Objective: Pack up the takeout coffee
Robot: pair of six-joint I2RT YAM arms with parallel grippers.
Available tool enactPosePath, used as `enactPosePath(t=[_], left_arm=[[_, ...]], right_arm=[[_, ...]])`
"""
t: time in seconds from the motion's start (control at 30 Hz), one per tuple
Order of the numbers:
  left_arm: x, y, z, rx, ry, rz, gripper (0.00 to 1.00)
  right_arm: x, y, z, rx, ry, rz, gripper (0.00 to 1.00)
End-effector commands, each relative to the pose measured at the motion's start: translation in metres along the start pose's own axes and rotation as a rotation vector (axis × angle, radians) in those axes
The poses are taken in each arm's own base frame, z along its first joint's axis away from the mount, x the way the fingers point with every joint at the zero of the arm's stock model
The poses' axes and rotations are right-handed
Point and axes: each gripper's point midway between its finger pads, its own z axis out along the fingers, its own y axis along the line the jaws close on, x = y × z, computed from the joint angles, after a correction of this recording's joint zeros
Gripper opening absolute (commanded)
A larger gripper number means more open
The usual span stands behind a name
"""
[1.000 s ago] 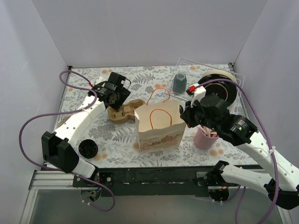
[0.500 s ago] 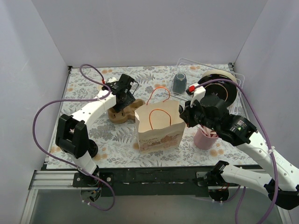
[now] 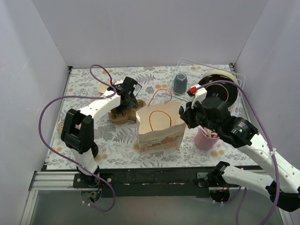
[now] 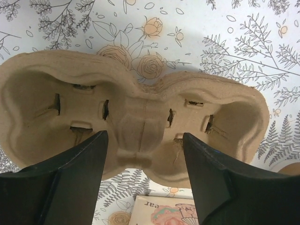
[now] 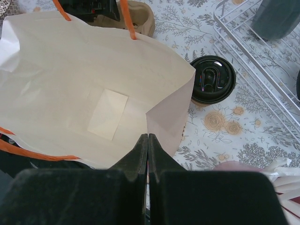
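A tan paper bag (image 3: pixel 159 126) with orange handles stands open mid-table. My right gripper (image 5: pixel 148 136) is shut on the bag's (image 5: pixel 70 84) right rim, one finger inside and one outside. The takeout coffee (image 5: pixel 213 79), seen from above as a black lid, stands on the table just right of the bag. The right arm (image 3: pixel 211 112) hides it in the top view. My left gripper (image 4: pixel 143 154) hangs open over a brown pulp cup carrier (image 4: pixel 136 108), with nothing between its fingers. In the top view, that gripper (image 3: pixel 127 96) sits behind the bag, above the carrier (image 3: pixel 118 116).
A wire rack (image 3: pixel 234 75) at the back right holds a grey mug (image 3: pixel 180 83) and a round black-and-cream object (image 3: pixel 220 82). A pink cup (image 3: pixel 205 138) with white items stands right of the bag. Purple cables loop over the left side.
The left arm has come down lower over the carrier, its jaws a little wider. The right gripper and the bag have not moved.
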Motion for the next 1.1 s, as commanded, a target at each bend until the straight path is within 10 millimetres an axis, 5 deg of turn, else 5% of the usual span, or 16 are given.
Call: enactPosePath(t=[0.0,1.07], left_arm=[[-0.020,-0.008,-0.019,0.090,-0.082,0.017,0.64],[-0.015,-0.002,-0.001,0.034,-0.065,0.056,0.49]], right_arm=[[-0.003,0.004,-0.001,-0.026,-0.035,0.005,0.01],[0.001,0.003,0.001,-0.030,-0.056,0.010,0.01]])
